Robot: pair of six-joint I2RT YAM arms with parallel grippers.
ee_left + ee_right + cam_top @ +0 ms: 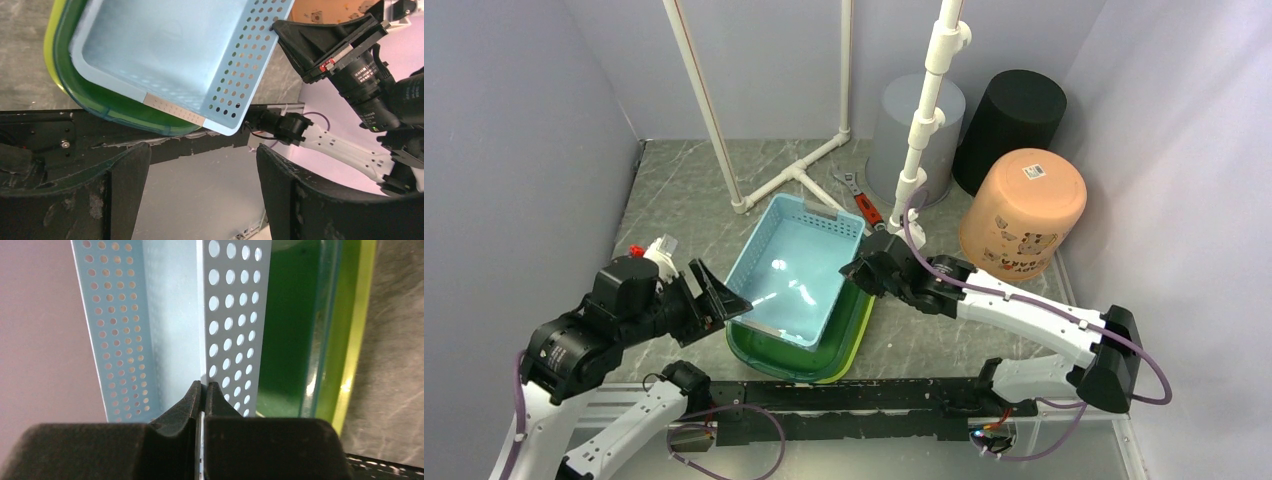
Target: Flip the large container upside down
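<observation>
So the blue basket [789, 270] is held up over a green tub [789, 358] mid-worktop [674, 190], open side up. The right fingers [196, 397] are pinched tight on its perforated right wall, one inside and one outside. The left fingers [722, 293] are spread wide with nothing in them, just off the basket's near-left corner and not touching it, going by the wrist view. The basket might be tipped up a bit over the tub, but that's hard to call from above.
</observation>
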